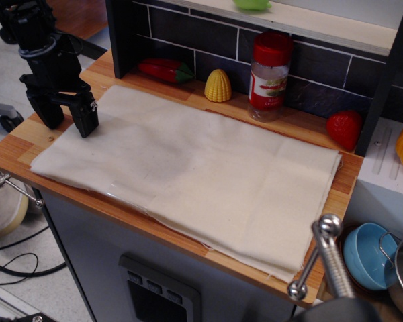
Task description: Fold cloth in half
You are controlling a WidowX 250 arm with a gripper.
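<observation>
A black gripper [68,122] hangs with its two fingers spread apart, grasping nothing, over the left end of a wooden counter [28,131]. A cream cloth [188,176] lies flat beneath and to its right, with one fingertip [87,124] over the cloth's left edge.

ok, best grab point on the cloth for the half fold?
Take the cloth at its left short edge, near the far-left corner under the tool. Come straight down, pinching edge between open fingers. It lies flat, long side left-right, so that edge can carry over toward the right.
</observation>
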